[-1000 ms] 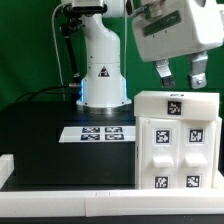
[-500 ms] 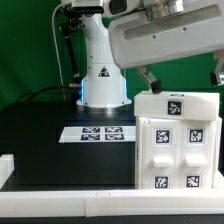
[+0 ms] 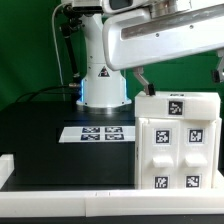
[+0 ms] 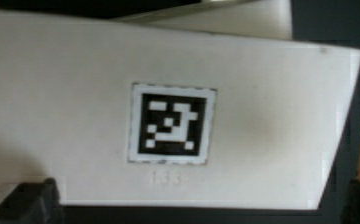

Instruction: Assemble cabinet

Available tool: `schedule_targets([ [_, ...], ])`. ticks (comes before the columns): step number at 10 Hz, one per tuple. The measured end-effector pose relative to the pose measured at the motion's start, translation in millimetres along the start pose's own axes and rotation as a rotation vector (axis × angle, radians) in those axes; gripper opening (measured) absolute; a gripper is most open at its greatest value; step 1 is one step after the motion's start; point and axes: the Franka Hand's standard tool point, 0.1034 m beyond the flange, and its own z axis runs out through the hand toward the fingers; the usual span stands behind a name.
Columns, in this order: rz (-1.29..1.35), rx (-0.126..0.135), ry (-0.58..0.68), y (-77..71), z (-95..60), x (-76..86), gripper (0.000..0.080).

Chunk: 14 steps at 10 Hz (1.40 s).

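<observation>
The cabinet (image 3: 177, 140) is a large white box standing at the exterior view's right front of the black table. Its front carries several drawer blocks with square tags, and its top carries one tag. My gripper (image 3: 181, 84) hangs just above the cabinet's top, jaws open wide. One dark finger (image 3: 143, 79) is over the left top edge and the other finger (image 3: 218, 68) is by the right edge. In the wrist view the cabinet's top face (image 4: 88, 140) with its tag fills the picture, and the gripper (image 4: 195, 212) spans it, touching nothing that I can see.
The marker board (image 3: 100, 132) lies flat on the table to the left of the cabinet. The arm's white base (image 3: 103, 75) stands behind it. The table's raised white border (image 3: 60, 182) runs along the front and left edges.
The hand has turned about its vertical axis, so the fingers now stand far apart across the cabinet. The cabinet has not moved.
</observation>
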Motion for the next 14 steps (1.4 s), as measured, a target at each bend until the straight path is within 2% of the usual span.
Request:
schedule_targets([
  [3, -0.315, -0.041, -0.008, -2.8, -1.1, 0.1, 0.0797],
  [7, -0.517, -0.046, -0.018, 2.9, 0.4, -1.2, 0.0797],
  [9, -0.72, -0.059, -0.034, 5.1, 1.2, -2.1, 0.0797],
  [11, -0.949, -0.092, -0.065, 3.5, 3.1, -3.9, 0.0797],
  [13, -1.116, -0.107, -0.089, 4.8, 5.1, -5.6, 0.0797],
  [14, -1.131, -0.107, -0.093, 5.1, 6.4, -6.3, 0.0797],
])
